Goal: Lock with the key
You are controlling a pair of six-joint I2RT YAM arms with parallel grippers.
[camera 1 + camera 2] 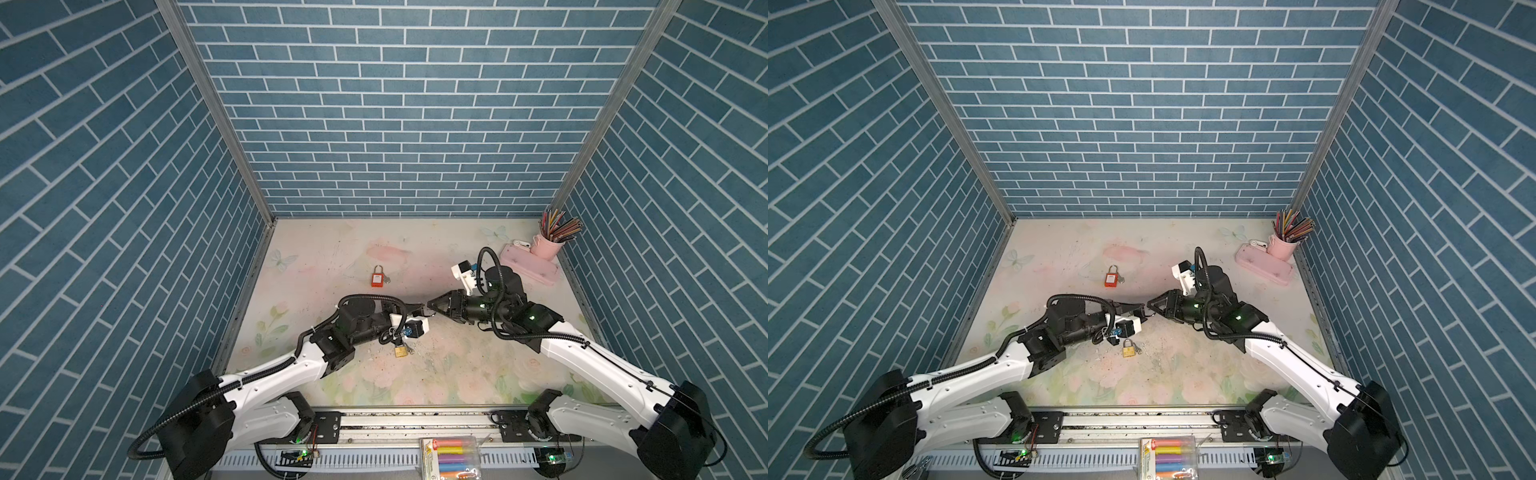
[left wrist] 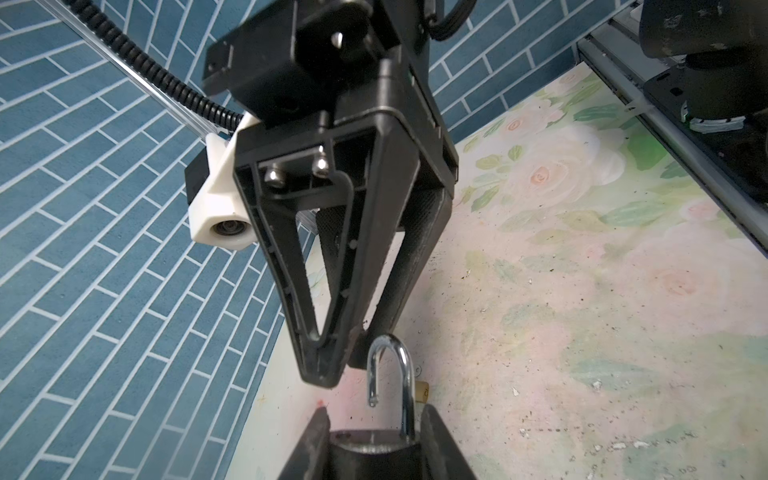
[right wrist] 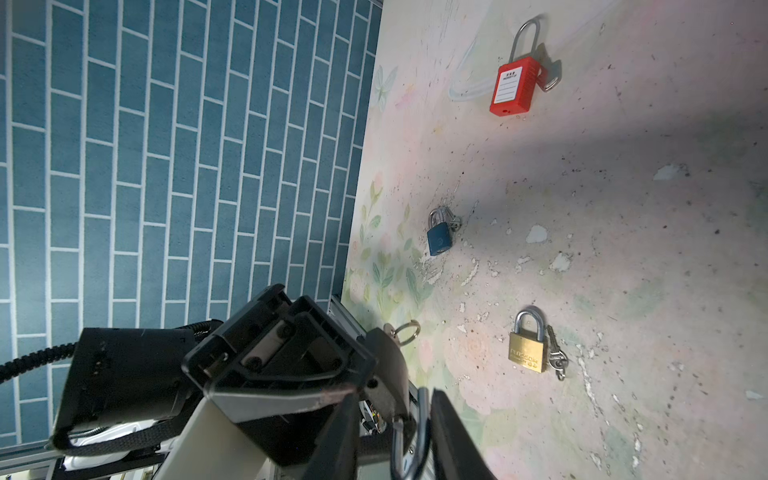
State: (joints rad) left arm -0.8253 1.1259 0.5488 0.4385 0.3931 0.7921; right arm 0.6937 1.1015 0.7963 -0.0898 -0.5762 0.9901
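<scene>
My left gripper (image 2: 374,411) is shut on the body of a dark padlock (image 2: 374,453), holding it above the table. The padlock's silver shackle (image 2: 395,374) stands open and points at my right gripper (image 3: 395,399). In the right wrist view the shackle (image 3: 415,436) lies between the right fingers. One finger (image 3: 453,440) is against it and a gap remains at the other, so the jaws are open around it. A key with a ring (image 3: 405,332) sticks out of the lock body's far end. In both top views the two grippers (image 1: 419,311) (image 1: 1152,305) meet tip to tip mid-table.
Three other padlocks lie on the floral table: a red one (image 1: 377,277), a brass one (image 1: 400,351) with keys, and a blue one (image 3: 439,239). A pink cup of pencils (image 1: 548,243) and a pink tray (image 1: 530,266) stand at the back right. A marker box (image 1: 451,457) sits at the front rail.
</scene>
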